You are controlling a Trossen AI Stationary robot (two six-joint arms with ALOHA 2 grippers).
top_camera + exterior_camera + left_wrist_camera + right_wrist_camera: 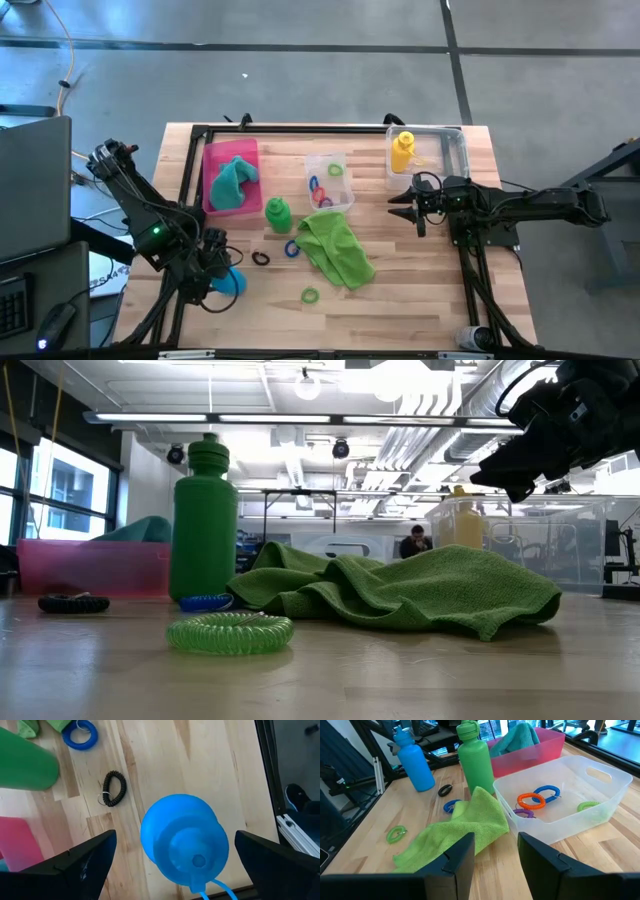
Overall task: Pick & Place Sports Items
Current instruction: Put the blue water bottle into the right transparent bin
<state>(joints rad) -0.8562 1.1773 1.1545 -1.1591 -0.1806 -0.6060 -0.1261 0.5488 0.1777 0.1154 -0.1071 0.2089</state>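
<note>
Claw L (170,865) wide over blue bottle (184,842); claw R (495,852) narrow, empty, raised.

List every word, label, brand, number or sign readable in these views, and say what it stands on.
No text can be read in any view.
Green bottle: plain, no label showing.
Blue bottle: plain, no label showing.
Yellow bottle: too small to tell whether it carries any print.
Clear box with the coil rings and pink tray: no markings visible.
</note>
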